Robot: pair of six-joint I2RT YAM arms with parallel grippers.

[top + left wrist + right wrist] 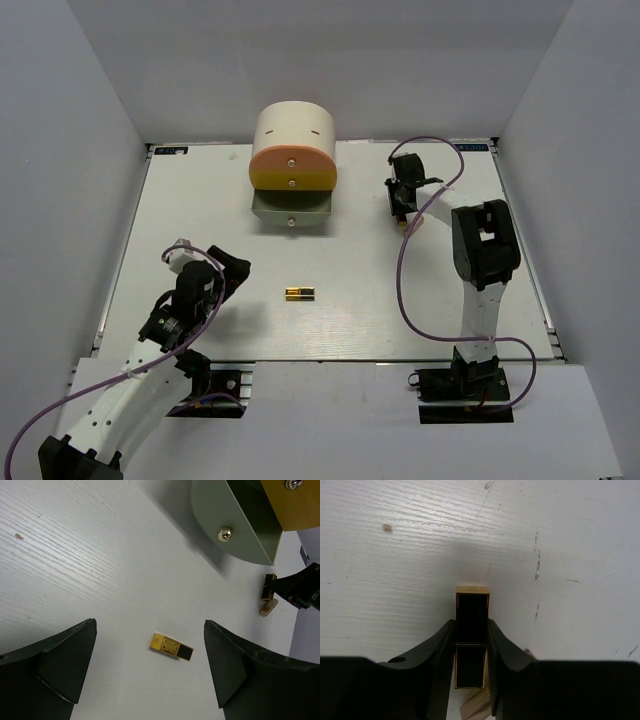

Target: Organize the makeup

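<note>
Right gripper (471, 632) is closed narrow on a black-and-gold lipstick case (472, 605), held level with the table (395, 555); contact with the surface cannot be told. Position: 3 o'clock from the grey open drawer (290, 207) of the cream box (293, 130). Left gripper (149, 630) stands wide, holding nothing. A gold lipstick (171, 647) lies flat ahead of it, apart from both fingers, at 6 o'clock from the drawer.
</note>
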